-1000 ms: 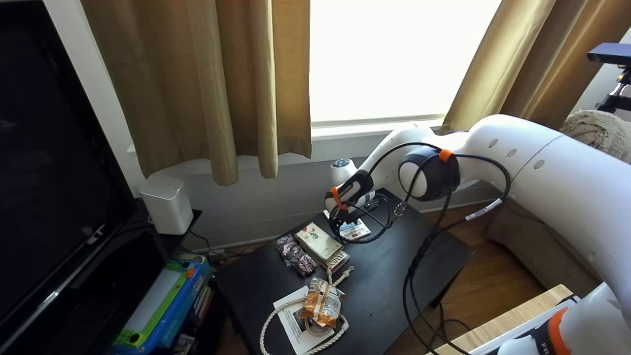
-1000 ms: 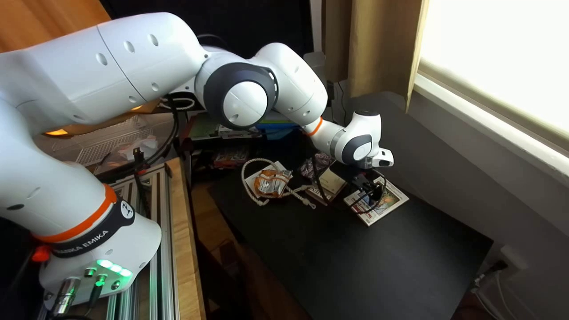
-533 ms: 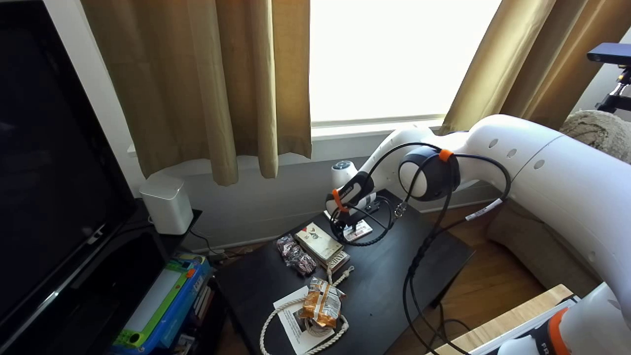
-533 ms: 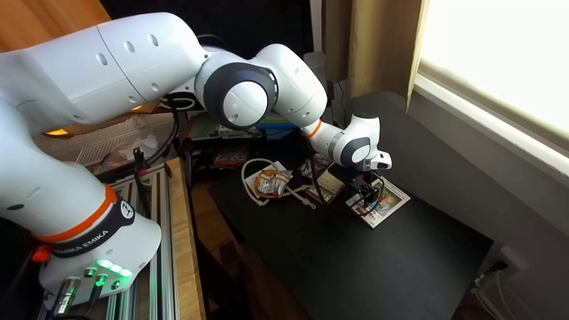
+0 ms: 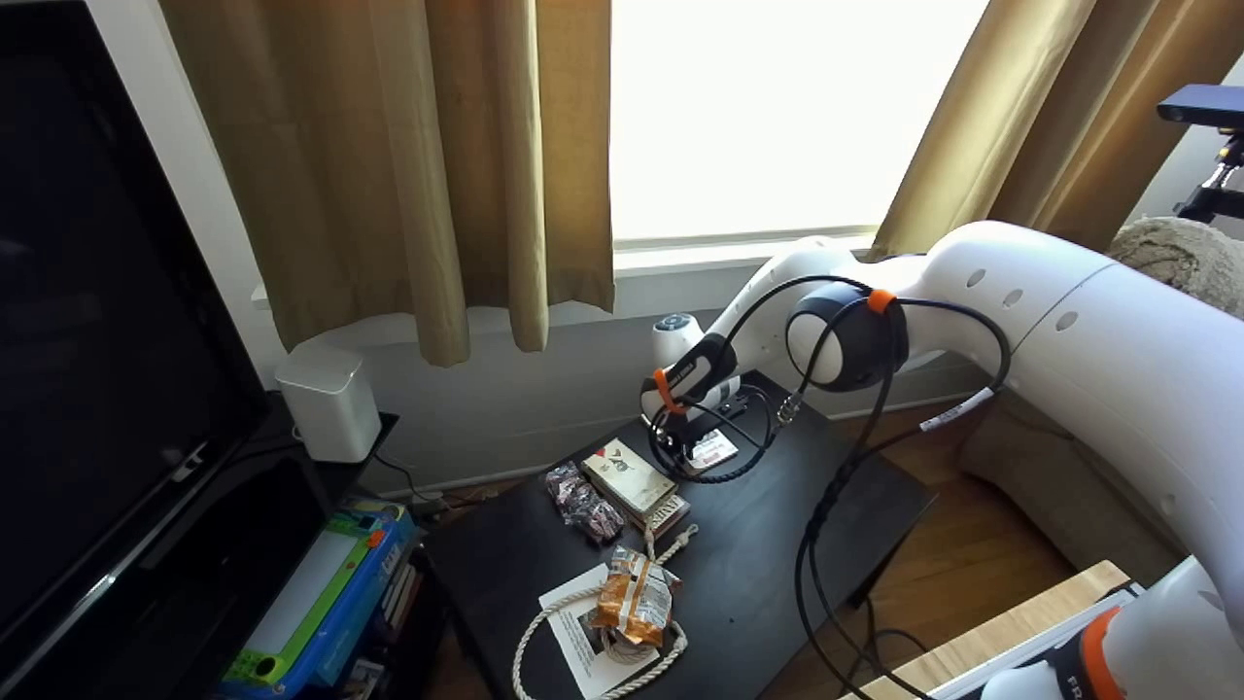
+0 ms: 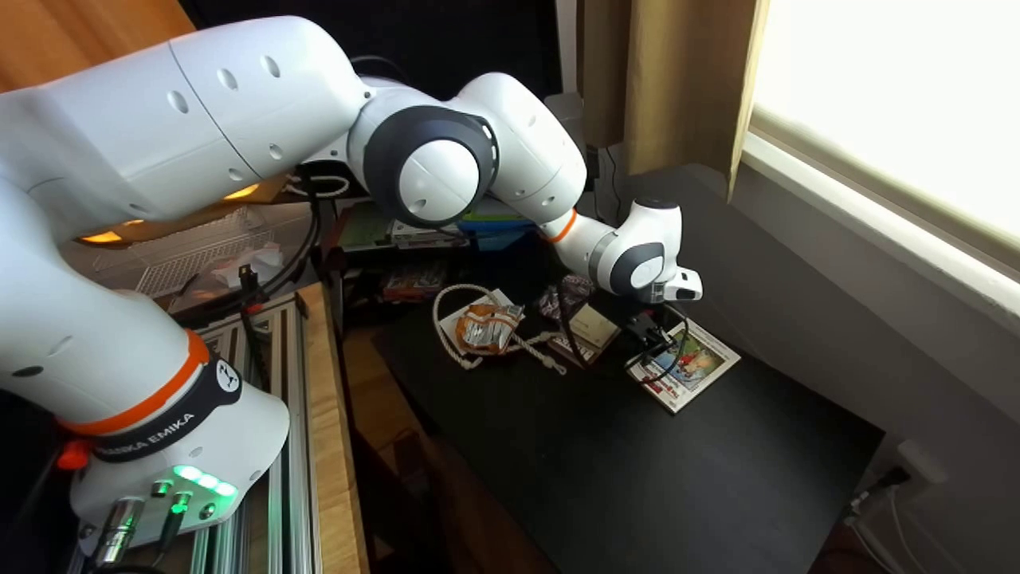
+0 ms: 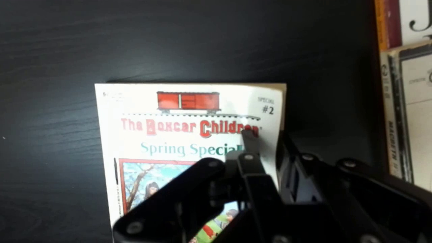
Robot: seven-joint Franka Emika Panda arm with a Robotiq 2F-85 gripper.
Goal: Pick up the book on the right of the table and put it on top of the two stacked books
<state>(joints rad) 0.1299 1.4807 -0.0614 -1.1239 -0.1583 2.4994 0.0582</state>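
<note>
The book [image 7: 189, 104], with a white border and a colourful picture, lies on the black table [image 6: 637, 478]. It also shows beside the wrist in an exterior view [image 6: 701, 363]. My gripper [image 7: 267, 135] straddles the book's right edge in the wrist view. One finger [image 7: 250, 145] is over the cover, while the opposite one stands right at the edge. Between them the cover bows; how firmly they press is unclear. To that side, a short distance off, are the two stacked books [image 7: 418, 114], pale-covered and set slightly askew [image 5: 627, 476].
Beside the stack sits a dark patterned crumpled packet [image 5: 583, 504]. An orange and silver bag [image 5: 632, 598] rests on a white sheet [image 5: 573, 647] with a loop of rope [image 5: 525, 642] around it. A black cable loop [image 5: 714, 479] hangs from the wrist. The wall is close behind the table.
The book has slid a little away from the stacked books. My gripper dipped slightly, then came up a touch, staying by the same edge. The stack has not moved.
</note>
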